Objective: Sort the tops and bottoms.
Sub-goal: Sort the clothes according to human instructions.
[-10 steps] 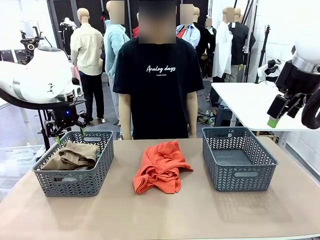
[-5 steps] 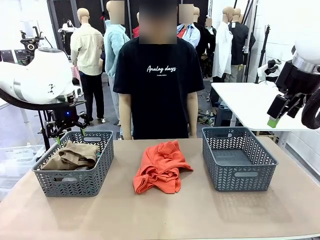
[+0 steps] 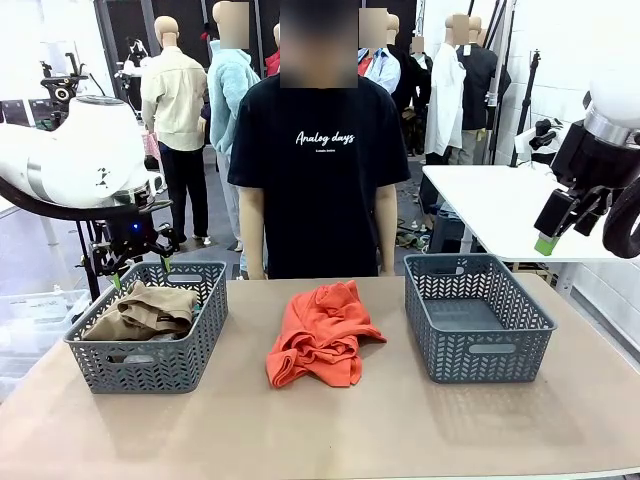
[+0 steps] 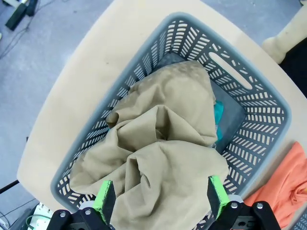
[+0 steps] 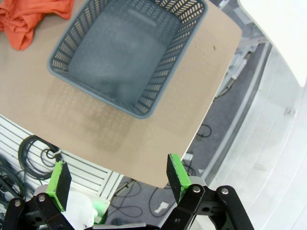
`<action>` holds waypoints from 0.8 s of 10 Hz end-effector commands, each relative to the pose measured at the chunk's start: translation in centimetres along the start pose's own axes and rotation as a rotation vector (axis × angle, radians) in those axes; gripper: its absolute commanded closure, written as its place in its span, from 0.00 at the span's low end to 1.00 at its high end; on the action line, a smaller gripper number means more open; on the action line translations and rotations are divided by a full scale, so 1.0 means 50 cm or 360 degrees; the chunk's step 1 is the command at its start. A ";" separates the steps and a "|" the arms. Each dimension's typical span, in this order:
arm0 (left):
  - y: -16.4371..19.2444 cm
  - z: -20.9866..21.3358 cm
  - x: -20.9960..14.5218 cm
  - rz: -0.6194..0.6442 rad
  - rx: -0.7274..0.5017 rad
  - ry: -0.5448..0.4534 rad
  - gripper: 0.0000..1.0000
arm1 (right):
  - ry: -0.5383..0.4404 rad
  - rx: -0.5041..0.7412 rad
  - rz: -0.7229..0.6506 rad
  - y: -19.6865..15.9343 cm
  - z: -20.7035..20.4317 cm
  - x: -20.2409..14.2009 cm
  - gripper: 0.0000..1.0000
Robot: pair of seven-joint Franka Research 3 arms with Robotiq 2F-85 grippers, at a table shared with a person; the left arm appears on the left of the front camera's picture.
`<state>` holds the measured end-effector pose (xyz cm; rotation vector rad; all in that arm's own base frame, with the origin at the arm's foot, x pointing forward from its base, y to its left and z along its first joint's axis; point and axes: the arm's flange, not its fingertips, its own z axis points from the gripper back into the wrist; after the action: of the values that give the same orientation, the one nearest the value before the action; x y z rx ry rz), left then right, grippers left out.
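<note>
Front view: the khaki-tan garment (image 3: 145,312) is seen piled in the left basket (image 3: 150,365), a sliver of the teal garment (image 4: 218,117) beneath it. The orange garment (image 3: 320,335) lies crumpled on the table (image 3: 320,430) between the baskets; the right basket (image 3: 490,362) is seen bare. Both sets of jaws are spread: the left gripper (image 4: 160,196) above the left basket, the right gripper (image 5: 118,179) high beside the right one. Sorting is judged partly done.

A grey basket (image 5: 142,113) is seen on the tan table (image 5: 201,72), its bare floor exposed. An orange garment (image 5: 21,19) is laid near the basket. The right gripper (image 5: 116,165) is held wide apart above floor cables (image 5: 29,143).
</note>
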<state>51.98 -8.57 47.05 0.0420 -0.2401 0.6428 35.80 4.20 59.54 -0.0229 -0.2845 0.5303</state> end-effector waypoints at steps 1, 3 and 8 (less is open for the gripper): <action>0.000 0.000 0.000 -0.0001 0.0000 -0.0001 0.00 | 0.0017 -0.0011 -0.0010 0.001 0.001 0.001 0.00; 0.000 0.000 0.000 -0.0001 0.0000 -0.0001 0.00 | 0.0017 -0.0011 -0.0010 0.001 0.001 0.001 0.00; 0.000 0.000 0.000 -0.0001 0.0000 -0.0001 0.00 | 0.0017 -0.0011 -0.0010 0.001 0.001 0.001 0.00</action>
<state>51.98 -8.57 47.05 0.0420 -0.2401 0.6428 35.80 4.20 59.54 -0.0229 -0.2845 0.5303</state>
